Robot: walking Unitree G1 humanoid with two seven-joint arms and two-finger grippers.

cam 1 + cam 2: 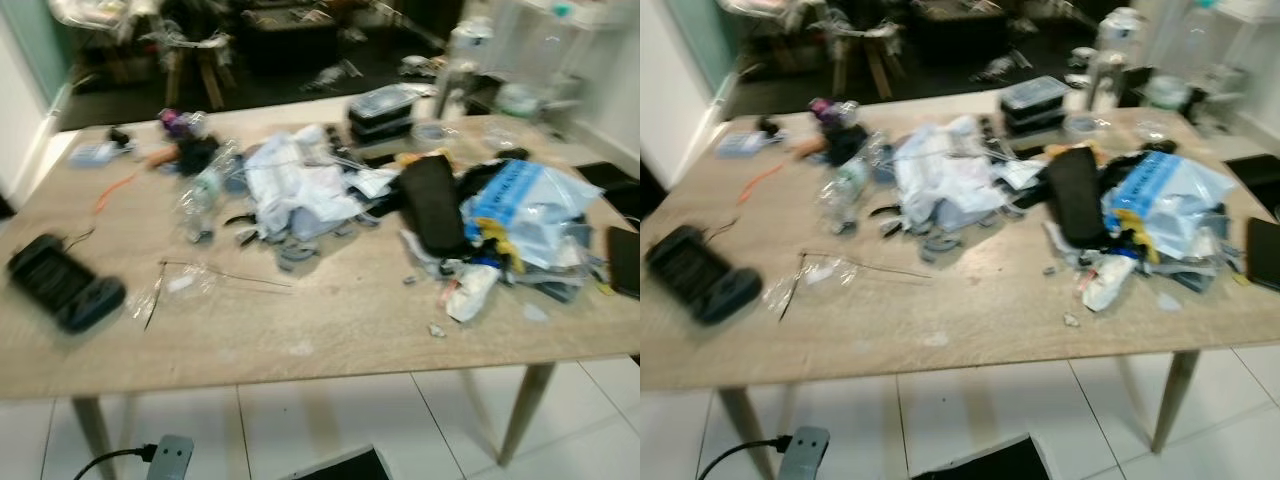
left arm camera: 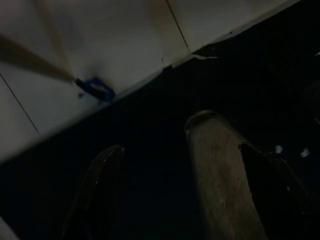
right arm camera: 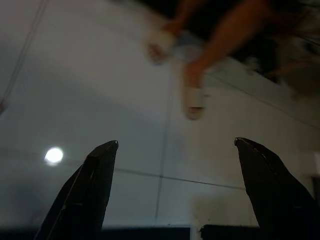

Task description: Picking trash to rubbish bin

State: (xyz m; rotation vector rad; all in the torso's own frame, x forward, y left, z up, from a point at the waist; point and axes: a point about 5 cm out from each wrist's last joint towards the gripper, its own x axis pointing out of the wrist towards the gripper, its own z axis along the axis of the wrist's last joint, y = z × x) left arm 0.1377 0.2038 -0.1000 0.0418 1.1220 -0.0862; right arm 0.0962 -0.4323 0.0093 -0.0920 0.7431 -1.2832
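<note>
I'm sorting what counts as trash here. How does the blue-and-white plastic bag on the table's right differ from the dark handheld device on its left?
The blue-and-white plastic bag is pale, crumpled and mixed into a heap of clutter; the dark handheld device is black, rigid and lies alone, apart from the pile. The bag looks bulkier and shapeless, the device flat and oblong. Both rest on the wooden table.

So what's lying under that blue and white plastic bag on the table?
The blue and white plastic bag lies on a heap of wrappers and paper scraps covering the wooden table. Anything directly beneath it is hidden.
</note>
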